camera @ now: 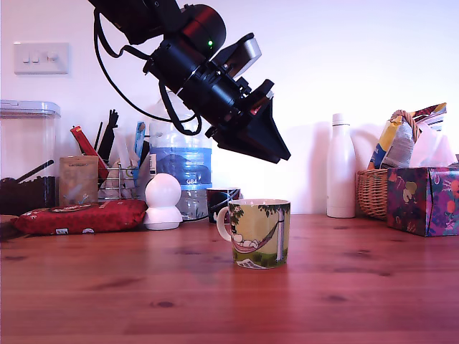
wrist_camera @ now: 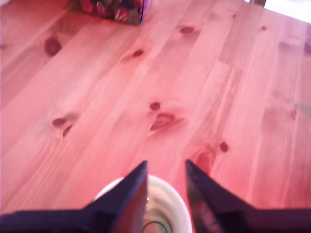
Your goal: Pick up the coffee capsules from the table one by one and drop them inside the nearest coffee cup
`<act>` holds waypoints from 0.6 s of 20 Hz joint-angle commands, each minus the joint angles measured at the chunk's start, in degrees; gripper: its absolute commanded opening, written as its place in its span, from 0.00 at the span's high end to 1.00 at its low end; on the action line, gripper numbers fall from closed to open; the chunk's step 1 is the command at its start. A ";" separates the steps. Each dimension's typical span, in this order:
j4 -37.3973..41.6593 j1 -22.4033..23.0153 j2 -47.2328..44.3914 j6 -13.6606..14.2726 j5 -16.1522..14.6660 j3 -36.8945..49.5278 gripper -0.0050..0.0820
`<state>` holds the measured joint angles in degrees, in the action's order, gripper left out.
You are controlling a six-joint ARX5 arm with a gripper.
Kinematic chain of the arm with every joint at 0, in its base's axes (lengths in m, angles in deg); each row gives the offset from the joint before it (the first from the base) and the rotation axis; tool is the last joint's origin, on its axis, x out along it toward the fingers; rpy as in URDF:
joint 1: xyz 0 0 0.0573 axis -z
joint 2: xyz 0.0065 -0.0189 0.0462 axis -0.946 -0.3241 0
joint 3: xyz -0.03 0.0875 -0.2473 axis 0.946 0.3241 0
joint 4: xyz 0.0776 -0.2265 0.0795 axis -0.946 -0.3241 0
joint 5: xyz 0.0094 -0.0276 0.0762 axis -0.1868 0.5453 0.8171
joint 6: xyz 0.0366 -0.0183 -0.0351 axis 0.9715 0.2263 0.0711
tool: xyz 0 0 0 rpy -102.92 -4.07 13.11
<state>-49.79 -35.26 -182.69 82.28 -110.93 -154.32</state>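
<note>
The coffee cup [camera: 262, 233], a white-handled mug with a hammock print, stands on the reddish-brown wooden table [camera: 358, 287] near the middle. My gripper [camera: 283, 156] hangs tilted a short way above it and points down towards the exterior view's right. In the wrist view the gripper [wrist_camera: 165, 162] is open, with bare wood showing between its dark fingers [wrist_camera: 131, 194]. The cup's white rim [wrist_camera: 167, 188] lies just beneath the fingertips. A coffee capsule shows inside the cup in the wrist view.
Along the back wall stand a small dark cup [camera: 222, 201], a white round gadget [camera: 163, 201], a red packet [camera: 79, 215], a water bottle [camera: 183, 161], a white bottle [camera: 341, 168], a wicker basket [camera: 373, 190] and a floral box [camera: 423, 201] [wrist_camera: 112, 9].
</note>
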 commanded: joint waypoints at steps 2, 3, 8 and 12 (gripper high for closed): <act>1.57 -1.38 4.57 0.61 -0.20 2.93 0.97; 2.08 -2.10 5.57 0.35 -0.13 4.04 0.97; 7.76 -7.10 12.39 -2.73 0.02 13.88 0.97; 14.25 -11.32 19.34 -5.81 1.46 24.65 0.97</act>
<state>-36.89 -46.40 -164.88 76.96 -109.71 -132.51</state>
